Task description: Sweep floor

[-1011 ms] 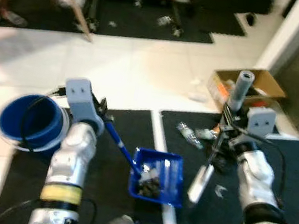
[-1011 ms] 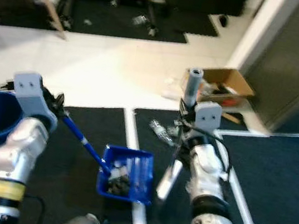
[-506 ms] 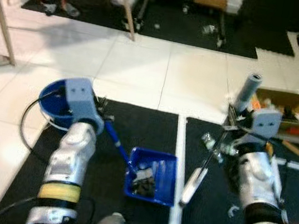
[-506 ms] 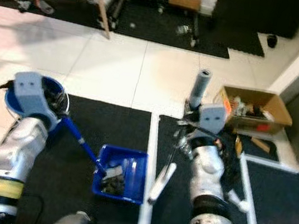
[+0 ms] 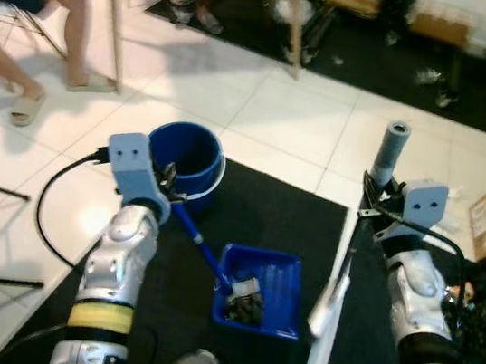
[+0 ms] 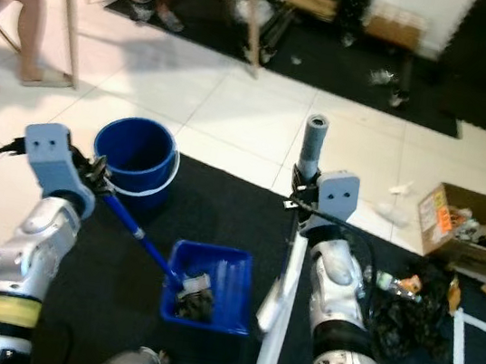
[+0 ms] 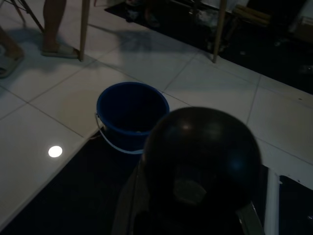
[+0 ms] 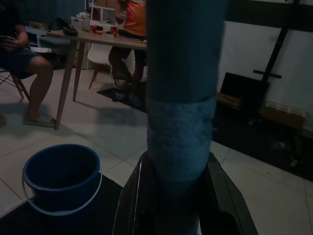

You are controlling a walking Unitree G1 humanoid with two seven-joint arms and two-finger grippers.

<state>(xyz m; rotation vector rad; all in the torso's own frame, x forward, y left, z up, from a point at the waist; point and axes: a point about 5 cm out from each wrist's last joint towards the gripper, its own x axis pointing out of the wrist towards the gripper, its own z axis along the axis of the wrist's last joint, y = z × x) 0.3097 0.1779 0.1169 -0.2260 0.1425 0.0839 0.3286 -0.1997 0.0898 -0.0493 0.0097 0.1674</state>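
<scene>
Dustpan (image 5: 261,289) loaded with debris hangs level from my left gripper (image 5: 166,185), clamped on its handle, near the blue bucket (image 5: 185,161); my right gripper (image 5: 379,191) clamps the broom (image 5: 347,262) upright.

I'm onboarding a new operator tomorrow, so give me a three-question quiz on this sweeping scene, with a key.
1. True or false: the blue plastic dustpan holds dark debris.
2. Which end effector holds the dustpan's blue handle? A) left B) right
3. Fill in: the round blue plastic bucket stands on a corner of the black ____.

Key: 1 true. 2 A: the left end effector holds it; the right end effector grips the grey broom handle. 3 mat.
</scene>
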